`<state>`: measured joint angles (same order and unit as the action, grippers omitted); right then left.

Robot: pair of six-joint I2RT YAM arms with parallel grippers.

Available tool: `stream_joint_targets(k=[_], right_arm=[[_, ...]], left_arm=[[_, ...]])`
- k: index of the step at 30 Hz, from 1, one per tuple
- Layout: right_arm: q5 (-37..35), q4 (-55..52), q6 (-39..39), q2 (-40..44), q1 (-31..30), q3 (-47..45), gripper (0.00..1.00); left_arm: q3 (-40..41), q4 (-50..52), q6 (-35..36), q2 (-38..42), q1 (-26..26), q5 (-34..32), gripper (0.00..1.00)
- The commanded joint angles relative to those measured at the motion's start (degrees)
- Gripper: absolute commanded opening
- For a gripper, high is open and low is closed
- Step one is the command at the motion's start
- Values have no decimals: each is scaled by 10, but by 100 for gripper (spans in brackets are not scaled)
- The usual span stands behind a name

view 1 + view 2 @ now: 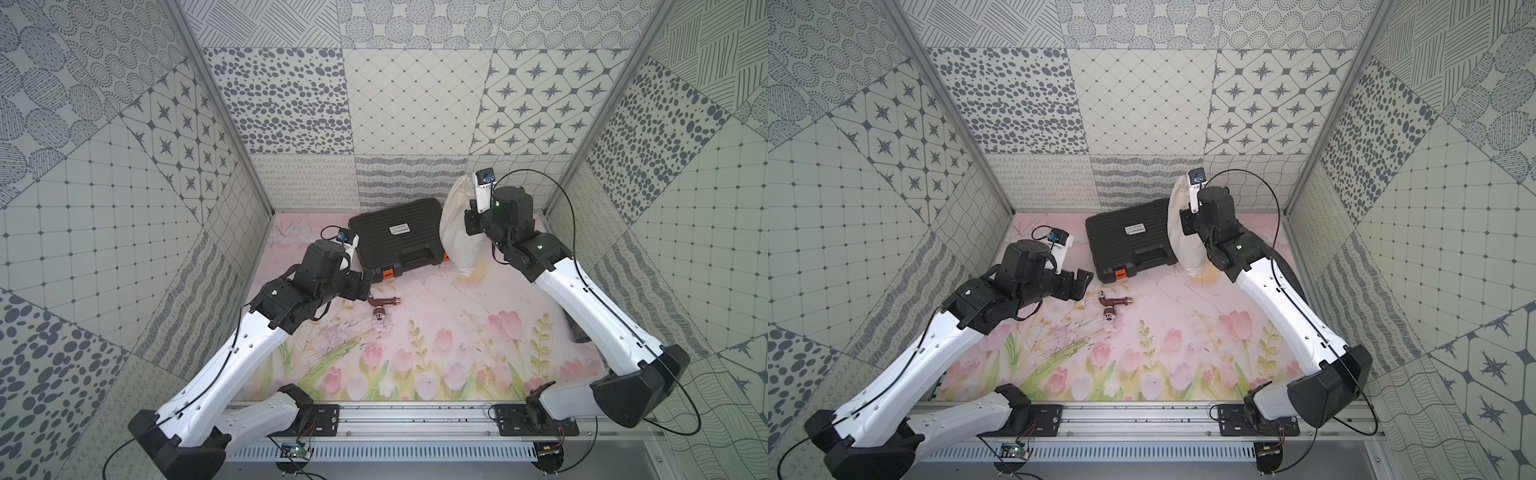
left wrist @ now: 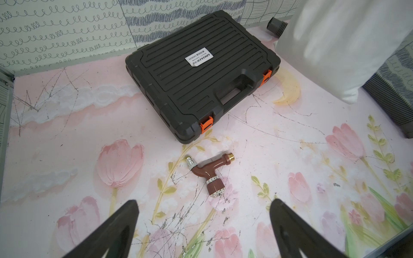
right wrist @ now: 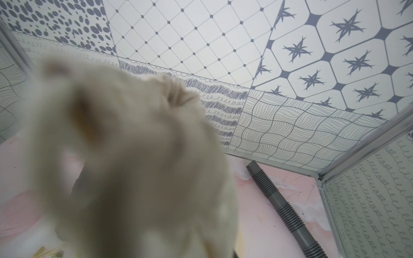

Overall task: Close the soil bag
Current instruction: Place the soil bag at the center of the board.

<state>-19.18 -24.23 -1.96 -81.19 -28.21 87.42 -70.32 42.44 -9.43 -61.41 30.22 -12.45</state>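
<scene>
At the rear right of the mat (image 1: 457, 316), one soil bag (image 1: 457, 232) hangs from the right gripper just beside one black case (image 1: 399, 239). Right gripper (image 1: 471, 222): fingers pressed together at the bag; pinched item indeterminate. Left gripper (image 2: 203, 232): fingers spread, empty, near one brown tap fitting (image 2: 210, 174).

Soil bag (image 3: 138, 169) is seen very close and blurred, filling much of the view. Cream cloth is noted, with a puckered, gathered neck (image 3: 178, 93) made out against the wall. A darker hollow fold is seen in the cloth. No cord can be told apart. Pink surface (image 3: 263, 223) is shown beside the bag. A grey ribbed hose (image 3: 282, 205) is laid on it near the wall corner, apart from the bag. Patterned walls (image 3: 201, 33) and a metal frame (image 3: 366, 145) are seen behind.
</scene>
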Motion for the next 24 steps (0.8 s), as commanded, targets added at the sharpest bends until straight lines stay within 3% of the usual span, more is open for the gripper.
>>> stream_joint_targets(k=[1,10,24], right_arm=[[-13,86,3,5,18,7,0],[-11,120,11,-17,73,-48,0],[-71,184,26,-51,82,-112,0]], left_arm=[[4,-22,-18,2,-11,-11,96],[9,-22,-16,-7,-11,-9,96],[17,-20,-8,-10,-12,-12,96]])
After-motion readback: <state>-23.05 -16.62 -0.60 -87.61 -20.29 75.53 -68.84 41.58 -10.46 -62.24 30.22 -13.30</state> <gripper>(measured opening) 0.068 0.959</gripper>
